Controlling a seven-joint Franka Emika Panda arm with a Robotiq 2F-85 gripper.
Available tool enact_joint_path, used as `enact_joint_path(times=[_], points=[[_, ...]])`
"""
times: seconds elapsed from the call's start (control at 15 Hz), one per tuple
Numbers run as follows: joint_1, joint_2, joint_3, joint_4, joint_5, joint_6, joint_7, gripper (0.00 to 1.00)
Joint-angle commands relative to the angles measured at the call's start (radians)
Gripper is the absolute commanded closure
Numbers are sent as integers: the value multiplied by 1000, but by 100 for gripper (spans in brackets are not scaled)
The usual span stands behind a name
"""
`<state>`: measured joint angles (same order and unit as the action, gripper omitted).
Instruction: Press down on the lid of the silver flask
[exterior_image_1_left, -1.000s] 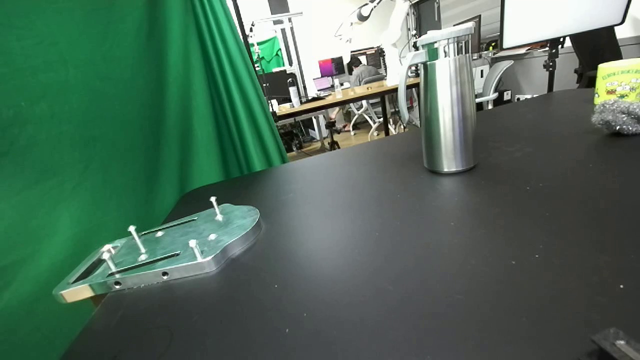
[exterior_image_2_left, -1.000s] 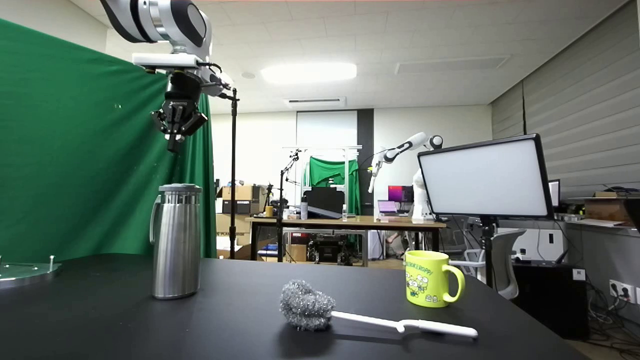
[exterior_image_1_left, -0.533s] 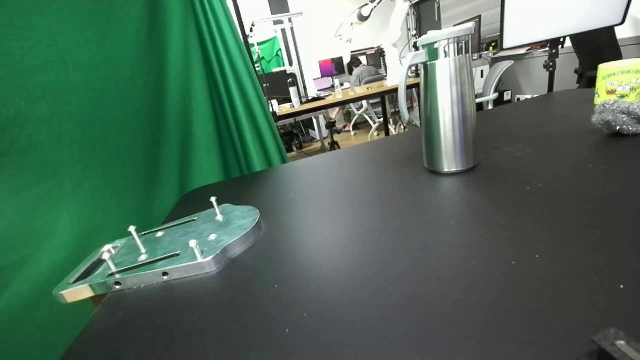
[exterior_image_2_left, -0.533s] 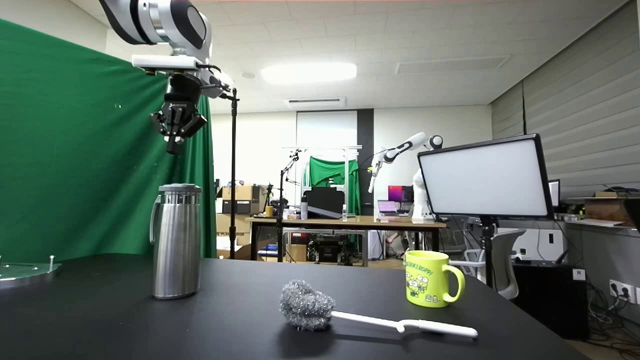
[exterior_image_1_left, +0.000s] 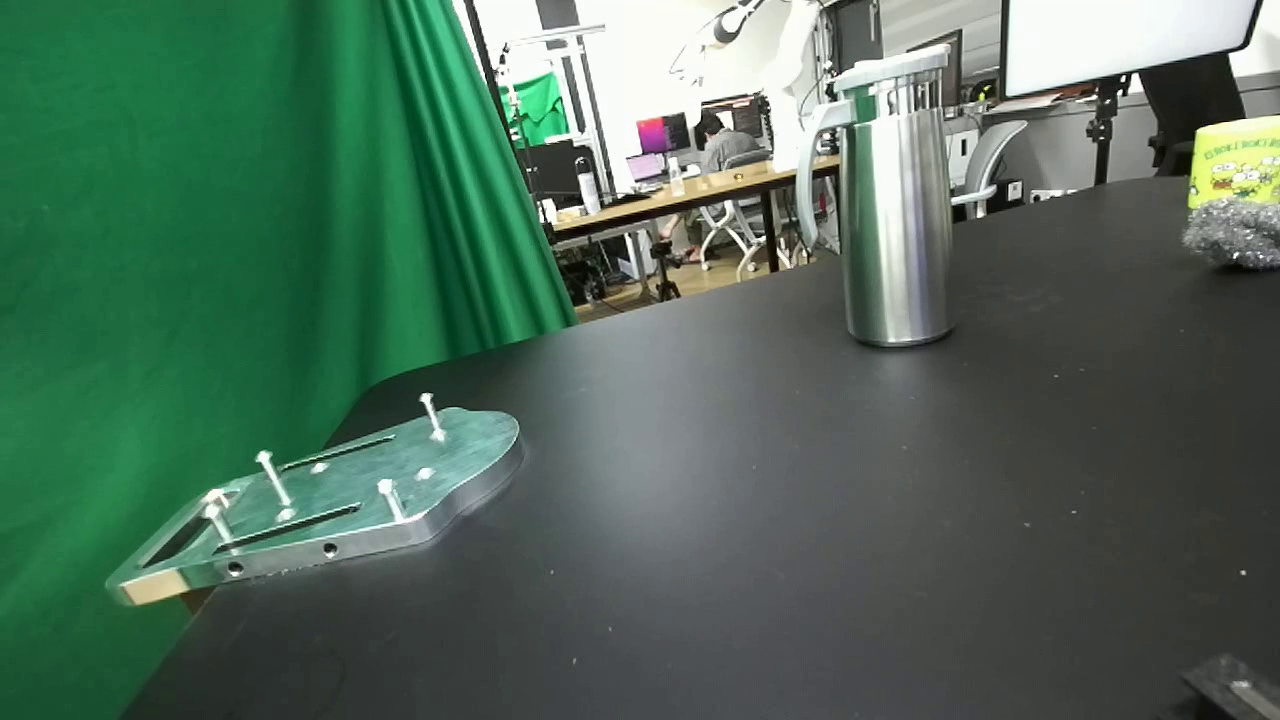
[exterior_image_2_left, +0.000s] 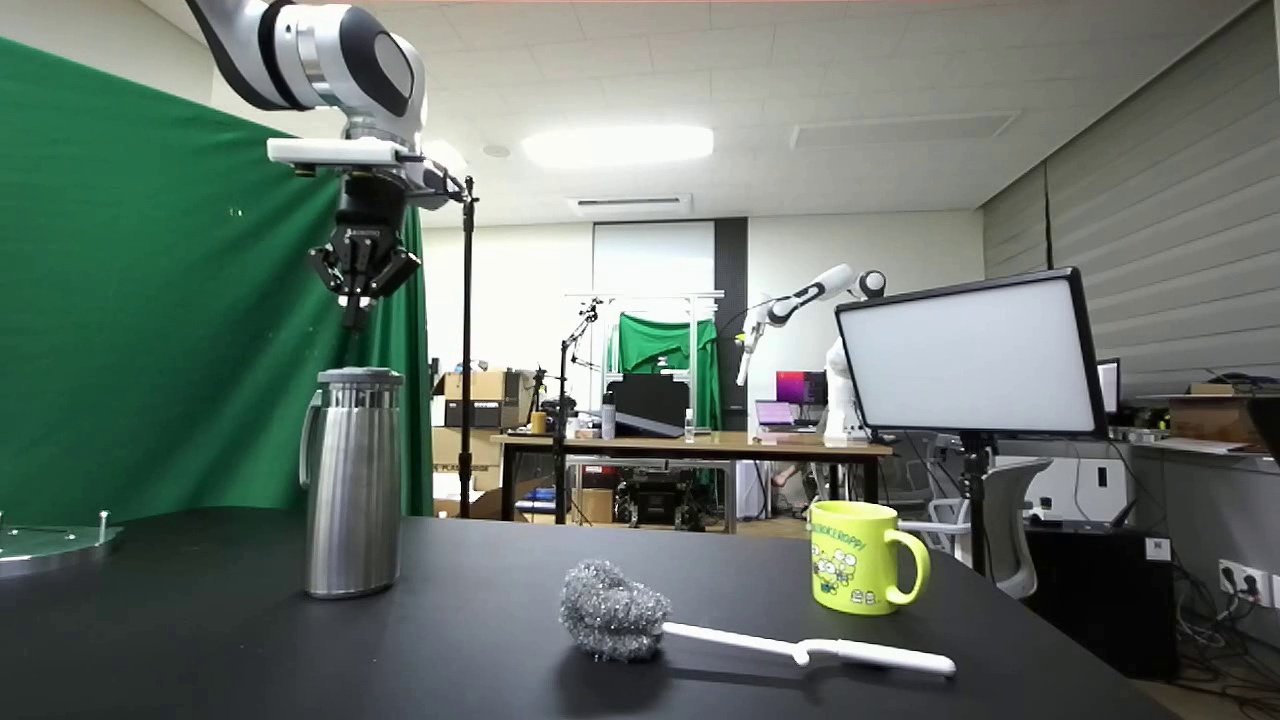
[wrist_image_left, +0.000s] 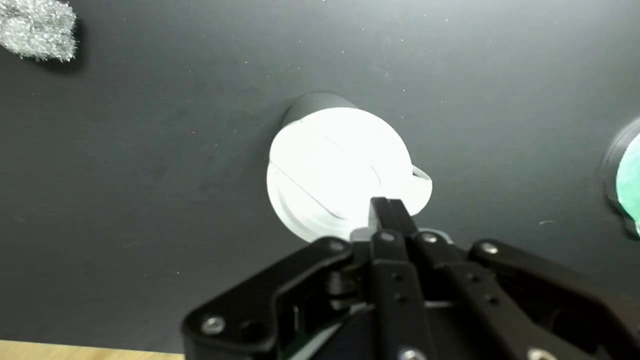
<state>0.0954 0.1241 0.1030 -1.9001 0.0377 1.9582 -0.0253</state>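
The silver flask (exterior_image_2_left: 352, 490) stands upright on the black table, and it also shows in an exterior view (exterior_image_1_left: 898, 230). Its pale lid (exterior_image_2_left: 360, 377) sits flat on top; it shows in an exterior view (exterior_image_1_left: 893, 68) and, washed out white, in the wrist view (wrist_image_left: 335, 165). A handle (exterior_image_2_left: 307, 440) runs down one side of the flask. My gripper (exterior_image_2_left: 354, 322) points down above the lid, with a visible gap to it. In the wrist view my gripper's fingertips (wrist_image_left: 389, 201) are together, empty, and overlap the lid near its handle side.
A greenish metal plate with upright pegs (exterior_image_1_left: 360, 475) lies at the table edge. A grey scrubbing brush (exterior_image_2_left: 612, 610) with a white handle and a yellow-green mug (exterior_image_2_left: 855, 560) stand off to the flask's side. A green curtain (exterior_image_2_left: 150, 300) hangs behind.
My gripper has come down closer to the lid, mostly in the last half second, with a slight sideways shift. Its fingers stay shut. The flask and other objects have not moved.
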Motion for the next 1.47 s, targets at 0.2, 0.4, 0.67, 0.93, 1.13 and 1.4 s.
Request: enact_joint_path(times=[0.2,0.4,0.67,0.93,1.13,1.4], points=[[-6,-13,-12,-63,6,78,18,100],[-7,-3,-12,-73,8,92,17,100],[-6,6,-11,-82,5,101,15,100],[-6,14,-12,-90,4,118,14,100],[-5,24,-11,-91,5,140,11,100],[-3,25,-7,-79,7,132,8,100]])
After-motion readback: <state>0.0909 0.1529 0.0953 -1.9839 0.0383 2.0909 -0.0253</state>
